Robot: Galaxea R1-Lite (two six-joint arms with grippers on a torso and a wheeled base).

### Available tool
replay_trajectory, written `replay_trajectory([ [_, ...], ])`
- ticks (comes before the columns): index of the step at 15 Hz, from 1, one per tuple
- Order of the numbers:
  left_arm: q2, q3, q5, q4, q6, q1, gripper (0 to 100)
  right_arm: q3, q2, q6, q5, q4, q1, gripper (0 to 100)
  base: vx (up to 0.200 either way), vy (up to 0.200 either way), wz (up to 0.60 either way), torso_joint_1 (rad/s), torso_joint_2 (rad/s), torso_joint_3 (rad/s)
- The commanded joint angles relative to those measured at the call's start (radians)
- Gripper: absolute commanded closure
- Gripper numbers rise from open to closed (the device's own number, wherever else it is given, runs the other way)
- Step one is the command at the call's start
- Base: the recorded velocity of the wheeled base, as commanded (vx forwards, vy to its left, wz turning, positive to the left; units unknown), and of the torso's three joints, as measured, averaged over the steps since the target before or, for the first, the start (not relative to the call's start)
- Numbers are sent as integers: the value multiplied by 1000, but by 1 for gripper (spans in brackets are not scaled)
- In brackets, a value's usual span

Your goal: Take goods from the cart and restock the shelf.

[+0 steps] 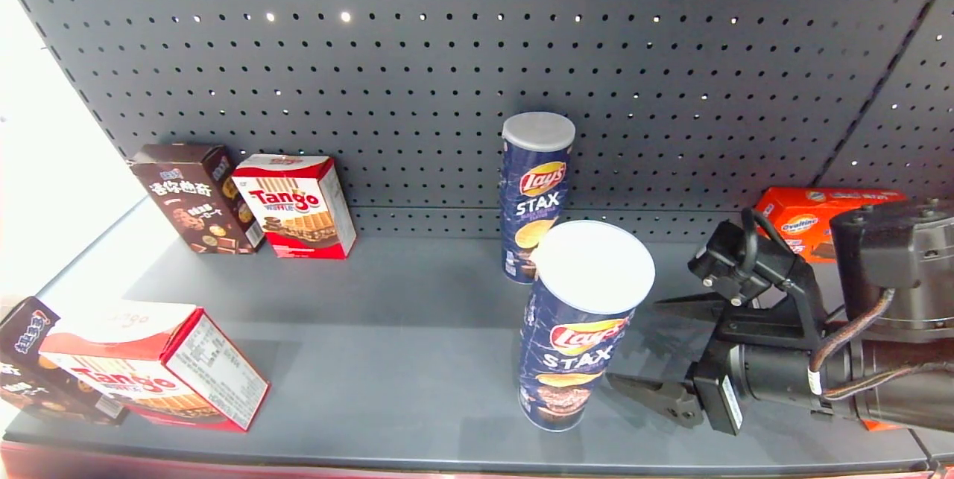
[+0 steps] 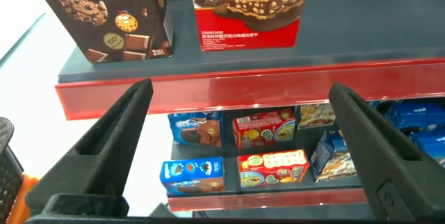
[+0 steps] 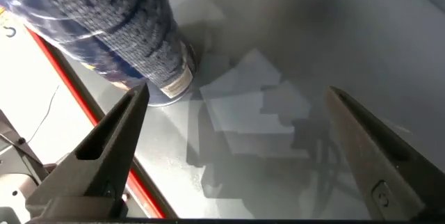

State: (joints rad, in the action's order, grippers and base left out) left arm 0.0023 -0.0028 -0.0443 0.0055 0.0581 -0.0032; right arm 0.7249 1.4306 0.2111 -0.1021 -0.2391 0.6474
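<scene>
The task's goods here are two tall dark-blue chip cans with white lids. The front chip can [image 1: 577, 330] stands upright near the shelf's front edge, lower centre of the head view. The rear chip can [image 1: 535, 192] stands upright behind it, close to the pegboard back [image 1: 447, 54]. One sits in front of the other, logos facing out, likely so the pair forms a single facing that a shopper can read.

The right gripper [image 1: 635, 343] lies low over the shelf [image 1: 387, 300], just right of the front can. Its jaws are spread wide and hold nothing, so the can stands on its own base. The right wrist view shows the same gap between that gripper [image 3: 240, 158] and the can's foot.

The left gripper [image 2: 240, 147] is also wide open and empty. It faces the shelf's red front lip [image 2: 208, 88], seemingly parked out of the way.

On labels, each can carries a red-and-yellow logo above white lettering and a picture of chips. At upper left stand a brown cookie box [image 1: 195, 196] with white characters and a red-and-white wafer box [image 1: 294, 205]. A second wafer box [image 1: 156, 367] stands upright at lower left, its fine-print side panel showing. An orange box [image 1: 805, 222] sits at the right.
</scene>
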Motion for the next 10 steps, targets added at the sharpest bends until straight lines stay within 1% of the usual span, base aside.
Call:
replay_trajectory([
  [1, 2, 0, 0, 1, 0, 0, 0, 1, -10, 1, -1, 0, -17, 0, 0, 0, 0, 0, 0, 0],
  [6, 2, 1, 0, -1, 0, 2, 0, 25, 21, 1, -1, 0, -19, 0, 0, 0, 0, 0, 0, 0],
  [10, 2, 0, 0, 1, -1, 0, 0, 28, 31, 1, -2, 0, -2, 0, 0, 0, 0, 0, 0, 0],
])
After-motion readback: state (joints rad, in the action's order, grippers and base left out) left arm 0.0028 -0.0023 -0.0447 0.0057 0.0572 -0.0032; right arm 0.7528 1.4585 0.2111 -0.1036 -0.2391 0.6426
